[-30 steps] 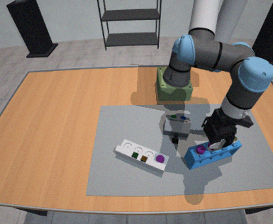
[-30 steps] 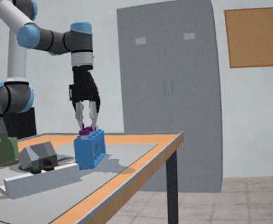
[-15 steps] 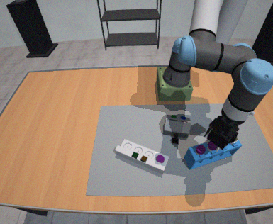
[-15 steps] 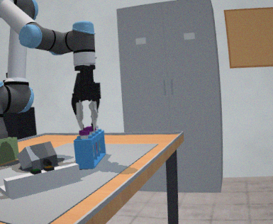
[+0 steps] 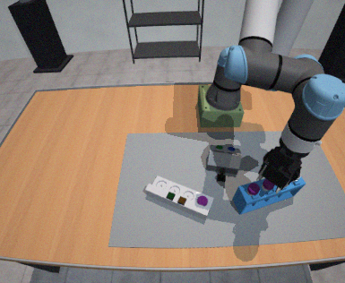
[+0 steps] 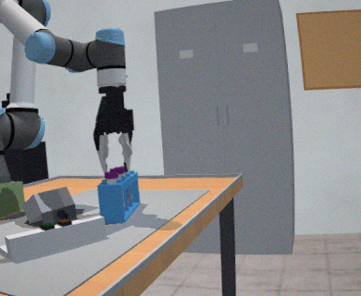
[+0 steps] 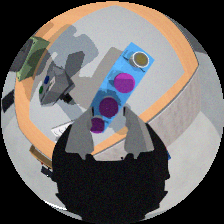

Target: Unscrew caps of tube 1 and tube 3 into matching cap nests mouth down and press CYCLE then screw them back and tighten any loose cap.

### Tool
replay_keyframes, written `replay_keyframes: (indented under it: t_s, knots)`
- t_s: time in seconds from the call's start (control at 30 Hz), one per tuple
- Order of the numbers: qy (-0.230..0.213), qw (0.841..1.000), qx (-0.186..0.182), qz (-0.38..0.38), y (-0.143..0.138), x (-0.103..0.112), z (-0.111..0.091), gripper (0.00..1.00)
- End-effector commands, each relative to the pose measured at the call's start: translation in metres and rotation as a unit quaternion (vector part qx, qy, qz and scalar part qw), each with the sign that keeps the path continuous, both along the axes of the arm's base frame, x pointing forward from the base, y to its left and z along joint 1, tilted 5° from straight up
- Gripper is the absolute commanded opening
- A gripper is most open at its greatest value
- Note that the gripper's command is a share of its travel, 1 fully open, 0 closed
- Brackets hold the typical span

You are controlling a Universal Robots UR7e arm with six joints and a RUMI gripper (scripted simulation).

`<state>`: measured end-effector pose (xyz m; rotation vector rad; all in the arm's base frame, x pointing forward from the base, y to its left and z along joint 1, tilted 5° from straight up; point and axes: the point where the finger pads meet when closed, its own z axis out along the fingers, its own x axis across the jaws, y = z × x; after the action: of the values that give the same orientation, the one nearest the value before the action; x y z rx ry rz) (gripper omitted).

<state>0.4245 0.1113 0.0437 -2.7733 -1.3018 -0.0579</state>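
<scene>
The blue decapping station (image 5: 253, 202) (image 6: 114, 206) (image 7: 107, 80) stands on the grey mat. In the wrist view its far tube (image 7: 142, 60) is open and three purple caps (image 7: 124, 82) (image 7: 109, 106) (image 7: 97, 125) sit on the other tubes. My gripper (image 5: 274, 179) (image 6: 116, 170) (image 7: 108, 107) hangs straight down over the station, fingers slightly apart on either side of a purple cap (image 5: 268, 183), not clamped on it. Another capped tube (image 5: 254, 188) shows beside it. One purple cap (image 5: 202, 201) lies in the end nest of the white cap tray (image 5: 156, 190) (image 6: 49, 239).
The grey key housing (image 5: 224, 158) (image 6: 49, 203) (image 7: 56, 86) stands behind the tray, with a green key (image 5: 219, 147) and a blue key (image 5: 230, 148). The tray's two lamps (image 5: 170, 195) (image 5: 182, 200) look dark. A green block (image 5: 220, 114) holds the arm's base.
</scene>
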Motion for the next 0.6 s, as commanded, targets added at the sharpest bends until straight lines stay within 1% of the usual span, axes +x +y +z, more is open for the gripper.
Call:
replay_keyframes:
  t_s: [0.0, 0.07, 0.13, 0.2, 0.23, 0.27, 0.3, 0.33, 0.37, 0.4, 0.43, 0.57]
  knots:
    - [0.006, 0.997, 0.000, -0.082, -0.0001, 0.0004, 0.0004, 0.35]
    - [0.013, 0.987, 0.000, -0.160, -0.0001, 0.0004, 0.0004, 0.35]
    - [0.013, 0.987, 0.000, -0.160, -0.0001, 0.0004, 0.0004, 0.35]
    - [0.020, 0.970, 0.001, -0.243, -0.0001, 0.0004, 0.0004, 0.35]
    - [0.021, 0.969, 0.000, -0.246, -0.0001, 0.0004, 0.0004, 0.35]
    - [0.024, 0.958, 0.001, -0.286, -0.0001, 0.0004, 0.0004, 0.35]
    - [0.024, 0.958, 0.001, -0.286, -0.0001, 0.0004, 0.0004, 0.35]
    - [0.028, 0.945, 0.001, -0.325, -0.0001, 0.0004, 0.0004, 0.35]
    - [0.028, 0.945, 0.001, -0.325, -0.0001, 0.0004, 0.0004, 0.35]
    - [0.031, 0.931, 0.001, -0.364, -0.0001, 0.0004, 0.0004, 0.35]
    - [0.032, 0.924, 0.001, -0.381, -0.0001, 0.0004, 0.0004, 0.35]
    - [0.032, 0.924, 0.001, -0.381, -0.0001, 0.0004, 0.0004, 0.35]
